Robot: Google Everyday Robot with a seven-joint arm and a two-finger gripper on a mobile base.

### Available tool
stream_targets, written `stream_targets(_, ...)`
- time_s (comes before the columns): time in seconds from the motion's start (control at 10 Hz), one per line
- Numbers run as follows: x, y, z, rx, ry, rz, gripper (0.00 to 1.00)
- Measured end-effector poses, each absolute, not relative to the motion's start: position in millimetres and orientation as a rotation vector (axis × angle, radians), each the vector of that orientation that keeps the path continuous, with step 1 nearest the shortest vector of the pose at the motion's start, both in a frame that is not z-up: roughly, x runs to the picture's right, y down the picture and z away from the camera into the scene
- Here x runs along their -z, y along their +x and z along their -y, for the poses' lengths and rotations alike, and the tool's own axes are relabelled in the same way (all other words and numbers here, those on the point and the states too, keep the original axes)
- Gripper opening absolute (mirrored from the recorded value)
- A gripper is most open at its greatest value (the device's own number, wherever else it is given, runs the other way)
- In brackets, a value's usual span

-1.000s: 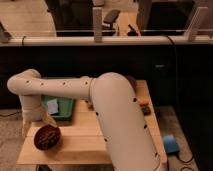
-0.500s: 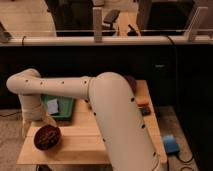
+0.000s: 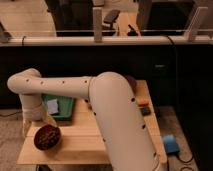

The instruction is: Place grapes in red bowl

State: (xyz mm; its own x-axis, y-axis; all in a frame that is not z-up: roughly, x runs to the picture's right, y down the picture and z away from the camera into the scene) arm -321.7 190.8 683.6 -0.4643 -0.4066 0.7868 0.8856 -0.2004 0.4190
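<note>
The red bowl [image 3: 47,138] stands near the front left corner of the wooden table [image 3: 85,142]. The grapes [image 3: 48,134] lie inside it as a dark lumpy cluster that fills most of the bowl. My white arm reaches from the lower right across the table, bends at the far left and comes down to the gripper [image 3: 40,122], which is just above the bowl's back left rim. The arm's last link ends above the gripper's two open fingers.
A flat green tray [image 3: 65,111] with a white item [image 3: 52,106] lies behind the bowl. Small orange [image 3: 143,102] and dark [image 3: 145,111] objects sit at the table's right edge. A blue object [image 3: 170,144] is on the floor to the right. A railing runs behind.
</note>
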Motion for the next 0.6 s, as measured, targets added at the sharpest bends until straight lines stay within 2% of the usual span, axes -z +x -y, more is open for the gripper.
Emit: stream_targets(0.6,-684.5,-318.4,-188.4,1.797,-0.655,1.119,0.8)
